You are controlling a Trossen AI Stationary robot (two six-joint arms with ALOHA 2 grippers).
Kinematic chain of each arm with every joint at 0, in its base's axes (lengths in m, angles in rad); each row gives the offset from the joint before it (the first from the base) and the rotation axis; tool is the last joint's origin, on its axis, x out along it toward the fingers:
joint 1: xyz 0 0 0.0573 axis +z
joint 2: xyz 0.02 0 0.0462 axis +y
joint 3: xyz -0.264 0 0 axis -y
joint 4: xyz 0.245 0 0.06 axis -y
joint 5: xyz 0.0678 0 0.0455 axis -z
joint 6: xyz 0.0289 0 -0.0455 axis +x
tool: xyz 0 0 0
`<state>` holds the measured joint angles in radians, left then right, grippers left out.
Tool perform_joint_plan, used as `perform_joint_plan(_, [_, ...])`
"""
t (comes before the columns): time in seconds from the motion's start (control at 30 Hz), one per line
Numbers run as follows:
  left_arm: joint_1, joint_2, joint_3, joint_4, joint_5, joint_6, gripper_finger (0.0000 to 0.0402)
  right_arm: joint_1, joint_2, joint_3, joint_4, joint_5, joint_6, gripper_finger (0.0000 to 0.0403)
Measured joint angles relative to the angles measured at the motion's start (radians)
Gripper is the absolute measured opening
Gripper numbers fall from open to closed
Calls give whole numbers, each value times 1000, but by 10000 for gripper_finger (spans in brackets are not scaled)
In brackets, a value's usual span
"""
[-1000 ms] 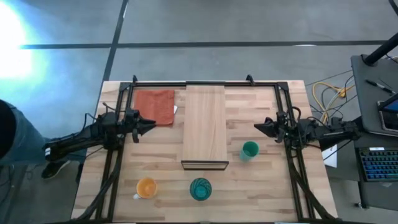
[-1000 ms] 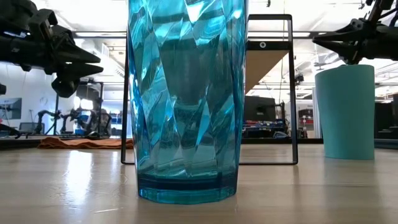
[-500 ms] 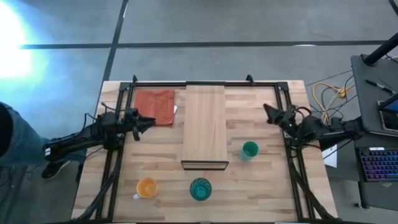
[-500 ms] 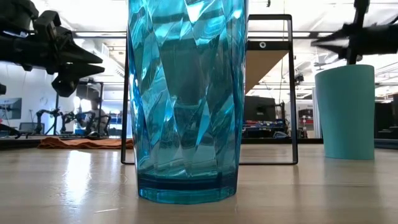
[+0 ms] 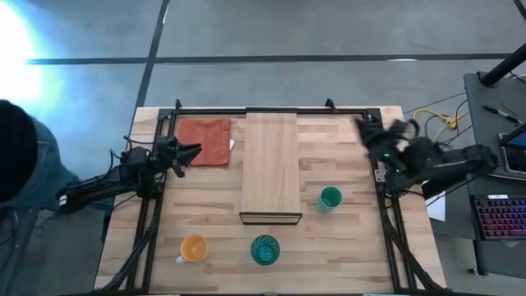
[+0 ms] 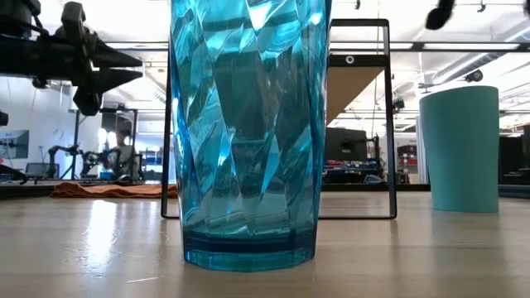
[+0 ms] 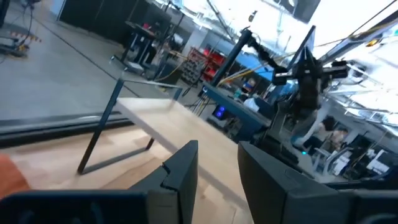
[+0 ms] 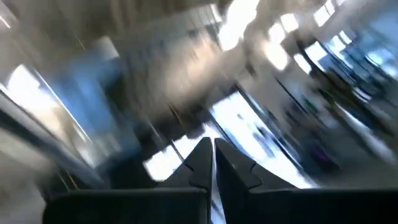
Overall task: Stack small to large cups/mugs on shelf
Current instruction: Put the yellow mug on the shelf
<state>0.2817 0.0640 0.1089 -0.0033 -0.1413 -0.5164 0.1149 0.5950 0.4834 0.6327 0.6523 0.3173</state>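
The small orange cup (image 5: 193, 247), the translucent teal tumbler (image 5: 265, 250) and the solid green cup (image 5: 329, 198) each stand upright on the table, apart from one another. The tumbler fills the low view (image 6: 248, 132), with the green cup (image 6: 460, 149) to its right. The light-wood shelf (image 5: 270, 164) lies mid-table with nothing on it. My left gripper (image 5: 196, 150) hovers open beside the shelf's left side, over the cloth's edge. My right gripper (image 5: 362, 129) is raised, shut and empty, near the table's far right, away from the green cup.
An orange-red cloth (image 5: 205, 141) lies flat at the far left of the shelf. A black frame (image 5: 271, 109) runs along the table's far edge and sides. A person (image 5: 18, 168) stands off the table's left edge. Cables and a keyboard (image 5: 500, 222) lie to the right.
My right gripper has swung quickly up and toward the table's far edge, away from the green cup, and has left most of the low view. My left gripper has risen a little and drifted toward the far edge. The cups have stayed where they were.
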Motion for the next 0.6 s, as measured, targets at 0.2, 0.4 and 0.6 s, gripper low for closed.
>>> perform_joint_plan(0.2, [0, -2, 0, 1, 5, -78, 99, -9, 133, 519, -1619, 79, 695, 35])
perform_joint_plan(0.4, [0, 3, 0, 28, 9, -105, 99, 5, 309, 799, -2052, -70, 807, 74])
perform_joint_plan(0.6, [0, 8, 0, 70, -69, -49, 99, 4, 442, 905, -2106, -86, 733, 116])
